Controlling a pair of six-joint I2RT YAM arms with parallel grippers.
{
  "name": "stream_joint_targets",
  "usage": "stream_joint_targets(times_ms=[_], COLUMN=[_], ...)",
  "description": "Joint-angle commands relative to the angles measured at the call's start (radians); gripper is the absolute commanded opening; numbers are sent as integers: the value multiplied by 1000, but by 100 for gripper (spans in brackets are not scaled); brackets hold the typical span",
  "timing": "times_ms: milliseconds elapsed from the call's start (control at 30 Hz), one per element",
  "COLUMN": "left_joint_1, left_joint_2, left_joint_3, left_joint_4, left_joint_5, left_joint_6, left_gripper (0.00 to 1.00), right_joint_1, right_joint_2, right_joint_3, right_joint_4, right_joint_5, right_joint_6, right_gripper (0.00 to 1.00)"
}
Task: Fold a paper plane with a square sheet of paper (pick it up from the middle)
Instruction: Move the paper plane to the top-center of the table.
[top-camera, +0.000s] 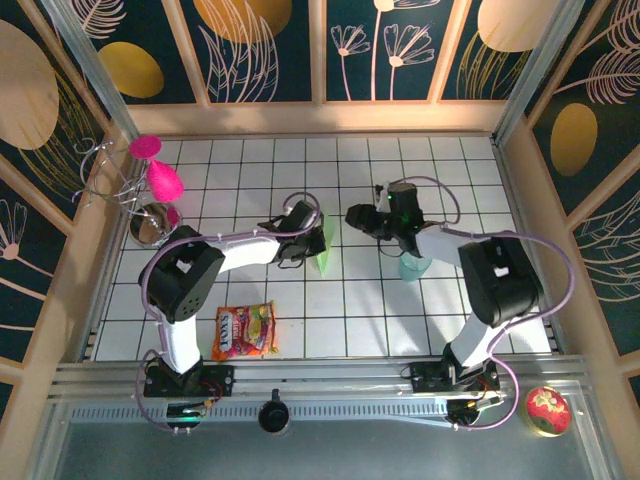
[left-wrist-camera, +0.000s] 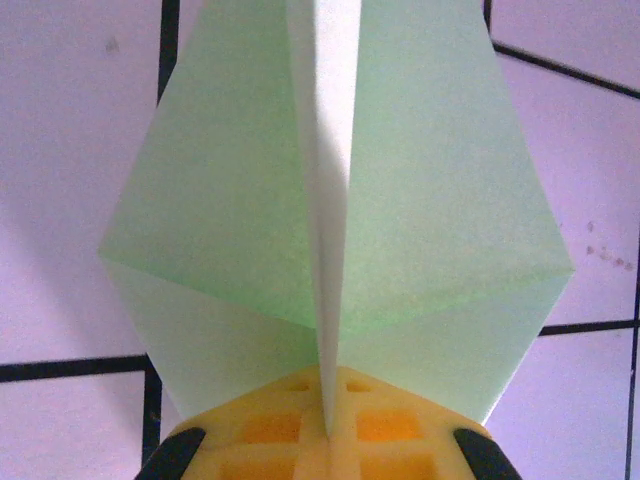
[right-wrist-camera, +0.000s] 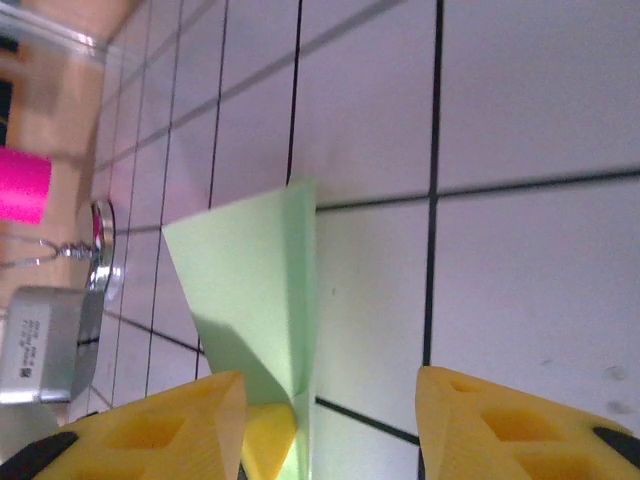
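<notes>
1 paper plane (left-wrist-camera: 430, 200) stands pinched upright in the left hand (left-wrist-camera: 326, 435).

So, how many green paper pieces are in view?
1. The folded green paper is near the table centre, pinched by the left gripper. More could hide under the arms.

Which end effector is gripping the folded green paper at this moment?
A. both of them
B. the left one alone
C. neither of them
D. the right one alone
B: in the left wrist view the left end effector is closed on the centre fold of the green paper, while the right end effector has its yellow fingers standing wide apart, clamping nothing.
</notes>
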Motion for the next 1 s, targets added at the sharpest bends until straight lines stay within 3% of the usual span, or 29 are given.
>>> stream_joint_targets(times_ms=[0,267,767,967], left_joint_1=[-3,16,127,135], left_joint_2=[-22,133,616,743], left_joint_3=[89,406,1111,1296], left_joint_4=[-125,-346,-643,-718], left_joint_5=[-113,-272,-232,-213], left_joint_6=[100,292,362,338], left_gripper=[2,2,4,12], right_joint_1=[-33,-69,-162,-170], right_joint_2=[-84,-180,-155,-137], right_joint_3=[3,-37,-70,-68], right_joint_4=[-80,-102,-61,-60], right_joint_5=[126,254,246,221], right_joint_6=[-51,-80,-52,-55], right_gripper=[50,60,65,65])
